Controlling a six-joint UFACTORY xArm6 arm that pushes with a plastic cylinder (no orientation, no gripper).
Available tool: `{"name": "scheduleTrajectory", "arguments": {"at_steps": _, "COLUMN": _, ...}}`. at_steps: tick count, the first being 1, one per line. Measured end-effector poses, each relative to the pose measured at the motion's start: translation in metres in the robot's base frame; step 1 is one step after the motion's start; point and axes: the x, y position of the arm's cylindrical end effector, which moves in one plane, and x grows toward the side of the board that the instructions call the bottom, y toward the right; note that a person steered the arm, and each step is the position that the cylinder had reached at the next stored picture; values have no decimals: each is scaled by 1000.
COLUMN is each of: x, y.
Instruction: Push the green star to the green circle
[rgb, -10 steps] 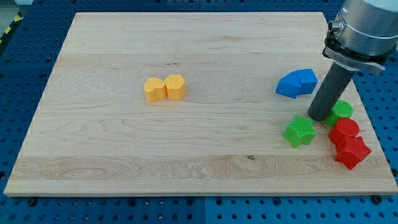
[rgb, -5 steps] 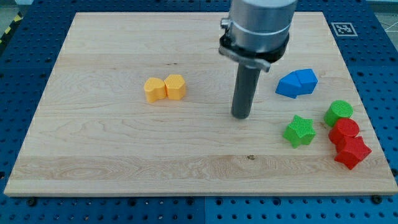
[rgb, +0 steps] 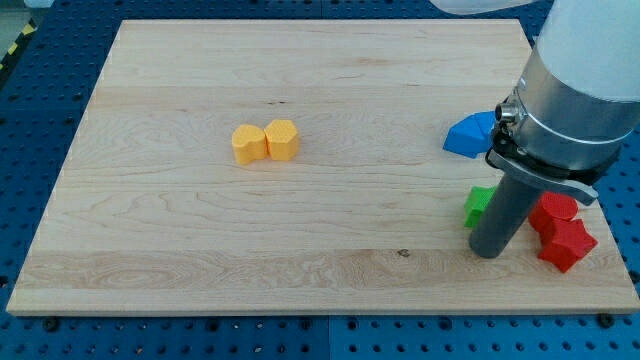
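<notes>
The green star (rgb: 477, 203) lies at the board's right side, mostly hidden behind my rod; only its left part shows. My tip (rgb: 487, 251) rests on the board just below the star, at its lower right, to the left of the red blocks. The green circle is hidden behind the arm and does not show.
Two red blocks (rgb: 560, 228) sit together right of the tip near the board's right edge. A blue block (rgb: 470, 134) lies above the star, partly covered by the arm. Two yellow blocks (rgb: 265, 142) touch each other left of centre. The wooden board (rgb: 200, 260) carries them all.
My tip went from beside the green circle out to the board's middle, then came back right and down to just below the green star. The arm now covers the green circle.
</notes>
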Motion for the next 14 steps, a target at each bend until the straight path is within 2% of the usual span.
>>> {"name": "scheduleTrajectory", "arguments": {"at_steps": 2, "x": -3, "y": -1}}
{"name": "scheduleTrajectory", "arguments": {"at_steps": 7, "x": -79, "y": -1}}
{"name": "scheduleTrajectory", "arguments": {"at_steps": 9, "x": -40, "y": 17}}
{"name": "scheduleTrajectory", "arguments": {"at_steps": 10, "x": -40, "y": 32}}
{"name": "scheduleTrajectory", "arguments": {"at_steps": 12, "x": -48, "y": 11}}
{"name": "scheduleTrajectory", "arguments": {"at_steps": 13, "x": -63, "y": -2}}
{"name": "scheduleTrajectory", "arguments": {"at_steps": 14, "x": -78, "y": 14}}
